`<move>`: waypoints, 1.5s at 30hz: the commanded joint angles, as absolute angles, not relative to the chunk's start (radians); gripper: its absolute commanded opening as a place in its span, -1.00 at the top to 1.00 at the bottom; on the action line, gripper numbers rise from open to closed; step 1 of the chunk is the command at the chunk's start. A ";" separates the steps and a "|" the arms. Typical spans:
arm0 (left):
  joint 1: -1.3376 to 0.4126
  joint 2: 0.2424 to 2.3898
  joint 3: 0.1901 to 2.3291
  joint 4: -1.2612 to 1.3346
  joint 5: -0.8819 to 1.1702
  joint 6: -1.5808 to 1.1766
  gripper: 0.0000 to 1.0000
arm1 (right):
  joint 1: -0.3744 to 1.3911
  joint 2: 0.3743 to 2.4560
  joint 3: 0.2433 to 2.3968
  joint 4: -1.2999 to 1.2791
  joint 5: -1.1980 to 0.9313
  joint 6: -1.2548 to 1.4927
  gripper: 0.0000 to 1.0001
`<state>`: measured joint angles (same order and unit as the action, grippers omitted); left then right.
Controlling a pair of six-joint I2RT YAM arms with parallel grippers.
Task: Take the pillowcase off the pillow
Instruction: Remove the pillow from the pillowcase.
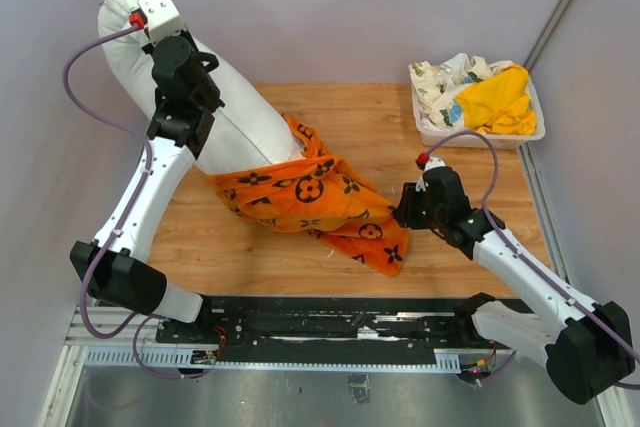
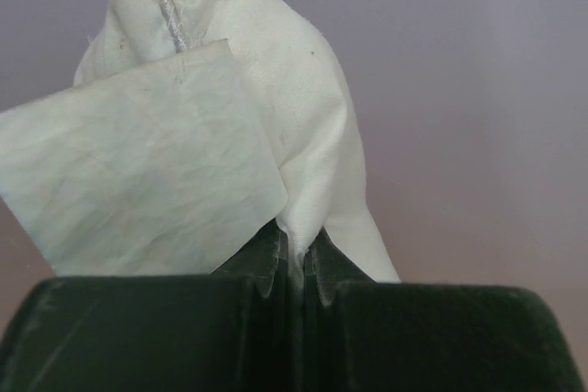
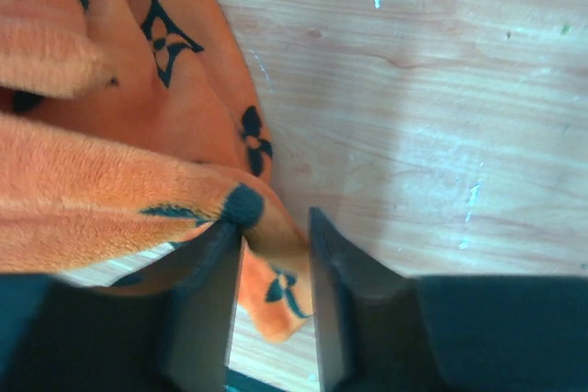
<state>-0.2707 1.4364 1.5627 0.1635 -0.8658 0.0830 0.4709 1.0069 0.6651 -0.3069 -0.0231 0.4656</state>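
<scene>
The white pillow (image 1: 235,107) leans up from the table toward the back left corner, its top end raised. My left gripper (image 1: 138,9) is shut on that top end; in the left wrist view its jaws (image 2: 296,250) pinch a fold of the pillow (image 2: 303,117) beside a white label (image 2: 138,181). The orange pillowcase (image 1: 310,197) is bunched around the pillow's lower end and trails right across the wood. My right gripper (image 1: 400,209) sits at its right edge. In the right wrist view its jaws (image 3: 276,227) stand apart, with a pillowcase (image 3: 110,199) fold lying loose between them against the left finger.
A white basket (image 1: 480,135) at the back right holds a yellow cloth (image 1: 500,102) and a floral-print cloth (image 1: 440,82). The wooden table (image 1: 360,117) is enclosed by pale walls at the left, back and right.
</scene>
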 commanded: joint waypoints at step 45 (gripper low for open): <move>-0.267 1.329 1.383 0.443 -0.728 0.119 0.99 | 0.588 1.090 0.681 -0.112 -0.337 0.338 0.98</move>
<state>-0.2756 1.3743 1.3975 0.3344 -0.7456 0.1150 0.6338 1.1393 0.7845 0.0013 -0.3920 0.2909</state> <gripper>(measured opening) 0.050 0.025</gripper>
